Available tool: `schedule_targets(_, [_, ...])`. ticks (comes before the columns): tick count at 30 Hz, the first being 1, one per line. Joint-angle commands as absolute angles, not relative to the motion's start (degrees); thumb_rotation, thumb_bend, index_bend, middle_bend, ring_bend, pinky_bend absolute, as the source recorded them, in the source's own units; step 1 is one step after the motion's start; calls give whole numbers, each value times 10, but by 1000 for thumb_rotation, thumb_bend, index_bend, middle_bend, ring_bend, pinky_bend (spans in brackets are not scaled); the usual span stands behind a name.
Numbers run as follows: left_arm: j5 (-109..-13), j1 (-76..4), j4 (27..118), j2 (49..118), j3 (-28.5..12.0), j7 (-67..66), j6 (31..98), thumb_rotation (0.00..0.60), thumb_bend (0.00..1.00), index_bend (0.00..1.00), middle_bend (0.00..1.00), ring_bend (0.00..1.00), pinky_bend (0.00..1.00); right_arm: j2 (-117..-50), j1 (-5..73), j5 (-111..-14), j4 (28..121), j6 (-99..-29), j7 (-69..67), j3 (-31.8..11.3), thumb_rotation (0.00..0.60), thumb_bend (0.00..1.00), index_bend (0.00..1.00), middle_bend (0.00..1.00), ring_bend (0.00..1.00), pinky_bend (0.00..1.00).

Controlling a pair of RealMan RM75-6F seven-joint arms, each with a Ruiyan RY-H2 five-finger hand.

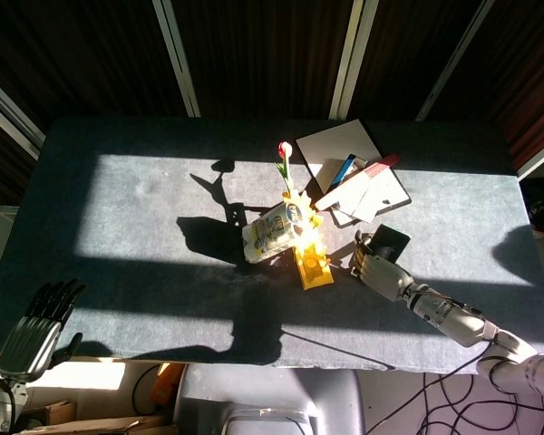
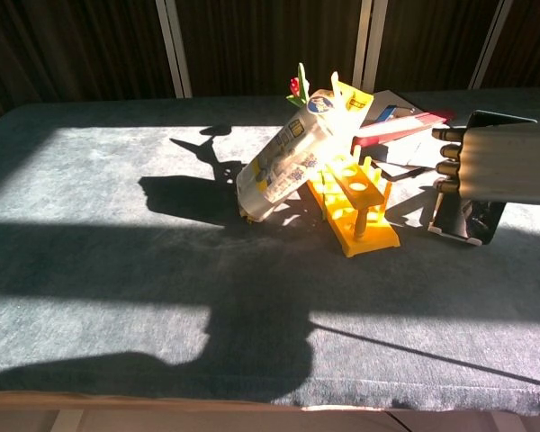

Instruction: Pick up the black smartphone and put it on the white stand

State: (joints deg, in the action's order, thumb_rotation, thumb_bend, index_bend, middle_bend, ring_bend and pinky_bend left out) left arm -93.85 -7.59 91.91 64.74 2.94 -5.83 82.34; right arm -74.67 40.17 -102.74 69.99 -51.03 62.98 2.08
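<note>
The black smartphone (image 1: 389,241) stands nearly upright, right of the yellow rack. Its lower edge (image 2: 482,219) sits in a thin white stand (image 2: 454,233) on the table cloth. My right hand (image 1: 378,270) is wrapped around the phone from the front, its fingers (image 2: 447,163) curled over the phone's left edge and covering most of it in the chest view. The grip is loosening. My left hand (image 1: 34,328) hangs off the table's near left corner, fingers spread and holding nothing.
A yellow rack (image 2: 355,202) lies just left of the phone, with a tilted white carton (image 2: 288,162) leaning on it and a red tulip (image 1: 285,152) behind. Stacked notebooks and cards (image 1: 358,177) lie beyond the phone. Strong sun and deep shadows cross the dark cloth.
</note>
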Motion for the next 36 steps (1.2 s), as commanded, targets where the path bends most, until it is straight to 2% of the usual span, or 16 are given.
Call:
schedule_targets(1, [-939,-76,919,647,30,-58,823,600,371,0,32,21,74,-747,401,-1025,701,-508,632,20,600,399,623,685,507,290])
schedule_targets(8, [-939,-76,919,648,30,-58,823,600,372,0,37,22,74,-747,400,-1015,701,-499,637,19,600,390,470,588,479,282])
schedule_targets(13, [-938,-77,919,648,30,-60,820,600,371,0,39,24,74,-748,397,-999,704,-494,653,13,600,385,326,471,405,262])
schedule_targets(17, [-936,-78,919,648,29,-60,819,600,371,0,41,28,74,-749,395,-990,708,-490,664,10,600,381,185,421,376,232])
schedule_targets(25, [-935,-78,921,648,29,-61,817,600,371,0,43,29,74,-748,391,-971,715,-486,676,5,600,377,31,351,338,185])
schedule_targets(28, [-935,-78,921,647,30,-61,818,600,372,0,44,30,74,-747,390,-964,720,-484,682,3,600,376,0,327,318,167])
schedule_targets(36, [-936,-77,921,647,30,-60,820,600,371,0,47,35,74,-746,388,-955,726,-486,682,4,600,373,0,273,273,136])
